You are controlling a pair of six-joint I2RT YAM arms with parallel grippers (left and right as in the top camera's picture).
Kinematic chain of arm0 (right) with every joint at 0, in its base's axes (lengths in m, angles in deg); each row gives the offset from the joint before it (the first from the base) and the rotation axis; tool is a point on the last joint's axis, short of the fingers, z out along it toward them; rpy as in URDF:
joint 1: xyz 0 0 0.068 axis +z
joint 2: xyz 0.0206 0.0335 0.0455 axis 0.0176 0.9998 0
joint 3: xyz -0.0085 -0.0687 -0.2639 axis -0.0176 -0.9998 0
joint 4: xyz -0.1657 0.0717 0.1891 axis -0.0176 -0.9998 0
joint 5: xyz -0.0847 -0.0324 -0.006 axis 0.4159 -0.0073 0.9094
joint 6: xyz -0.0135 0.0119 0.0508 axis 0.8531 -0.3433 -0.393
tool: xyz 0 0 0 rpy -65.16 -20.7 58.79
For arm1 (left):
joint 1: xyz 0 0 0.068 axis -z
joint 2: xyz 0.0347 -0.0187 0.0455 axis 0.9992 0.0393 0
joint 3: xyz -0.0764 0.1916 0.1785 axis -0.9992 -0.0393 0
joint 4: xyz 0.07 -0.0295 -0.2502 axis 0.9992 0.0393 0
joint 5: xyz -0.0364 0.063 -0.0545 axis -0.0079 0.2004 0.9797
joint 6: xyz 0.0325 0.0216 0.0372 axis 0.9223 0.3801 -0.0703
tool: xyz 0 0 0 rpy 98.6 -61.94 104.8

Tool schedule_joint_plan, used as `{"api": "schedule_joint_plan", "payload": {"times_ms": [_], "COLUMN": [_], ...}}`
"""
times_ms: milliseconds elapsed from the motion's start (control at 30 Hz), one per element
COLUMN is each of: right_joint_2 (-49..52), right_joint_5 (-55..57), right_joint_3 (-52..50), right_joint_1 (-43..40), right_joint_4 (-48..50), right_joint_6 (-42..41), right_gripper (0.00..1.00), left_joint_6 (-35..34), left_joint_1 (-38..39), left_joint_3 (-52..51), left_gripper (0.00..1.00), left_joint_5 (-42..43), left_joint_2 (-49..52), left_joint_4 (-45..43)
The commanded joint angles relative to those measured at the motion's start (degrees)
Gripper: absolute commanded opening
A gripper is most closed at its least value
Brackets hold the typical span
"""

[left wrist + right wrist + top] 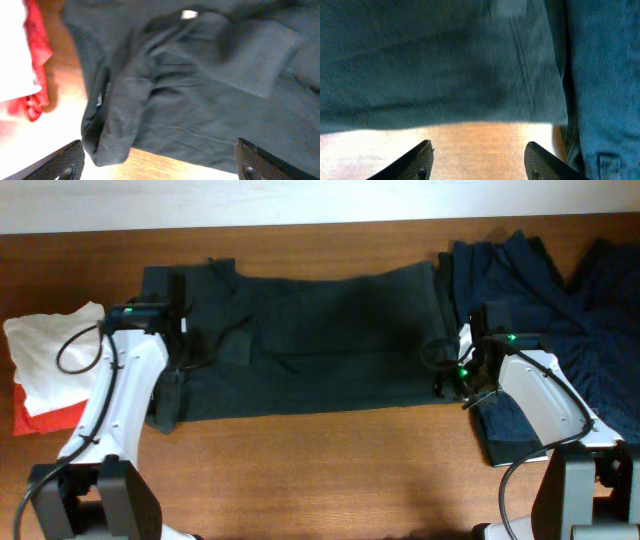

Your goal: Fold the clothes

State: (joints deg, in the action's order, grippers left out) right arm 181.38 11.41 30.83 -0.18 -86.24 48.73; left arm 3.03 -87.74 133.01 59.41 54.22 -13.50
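The black T-shirt [320, 340] lies spread across the middle of the wooden table, folded into a wide band, no lettering showing. My left gripper [178, 370] is open and empty above its left end, where a rumpled sleeve [120, 120] bunches near the front edge. My right gripper [450, 380] is open and empty over the shirt's front right corner [535, 110], with bare wood between its fingers. In the left wrist view the shirt [210, 85] fills most of the frame; in the right wrist view it [430, 65] fills the upper part.
A navy-blue wrinkled garment [560, 310] lies at the right, touching the shirt's right end [605, 75]. Folded white [45, 350] and red [45, 420] pieces lie at the left [35, 65]. Bare wood [320, 470] runs along the front.
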Motion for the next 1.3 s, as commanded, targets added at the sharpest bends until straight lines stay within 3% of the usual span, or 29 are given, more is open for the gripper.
{"api": "schedule_joint_plan", "payload": {"times_ms": [0, 633, 767, 867, 1033, 1267], "right_joint_2": [0.2, 6.1, 6.1, 6.1, 6.1, 6.1], "right_joint_5": [0.8, 5.4, 5.9, 6.1, 6.1, 6.1], "right_joint_3": [-0.1, -0.1, -0.1, -0.1, -0.1, -0.1], "right_joint_1": [-0.3, -0.4, -0.4, -0.4, -0.4, -0.4], "right_joint_4": [3.4, 9.5, 9.5, 9.4, 7.8, 3.8], "right_joint_6": [0.2, 0.2, 0.2, 0.2, 0.2, 0.2], "right_gripper": [0.61, 0.57, 0.53, 0.52, 0.51, 0.48], "left_joint_6": [-4.5, -6.3, -6.3, -6.3, -10.3, -11.9], "left_joint_1": [-3.5, -5.6, -5.6, -5.6, -8.9, -17.8], "left_joint_3": [-4.3, -18.6, -23.0, -25.6, -26.4, -26.4], "left_gripper": [0.95, 0.95, 0.95, 0.83, 0.80, 0.82], "left_joint_5": [1.5, 2.9, 3.0, 2.7, -3.0, -4.5], "left_joint_2": [0.3, 2.9, 3.5, 3.6, 3.6, 3.5], "left_joint_4": [-1.2, -9.3, -15.3, -17.6, -12.2, -2.9]}}
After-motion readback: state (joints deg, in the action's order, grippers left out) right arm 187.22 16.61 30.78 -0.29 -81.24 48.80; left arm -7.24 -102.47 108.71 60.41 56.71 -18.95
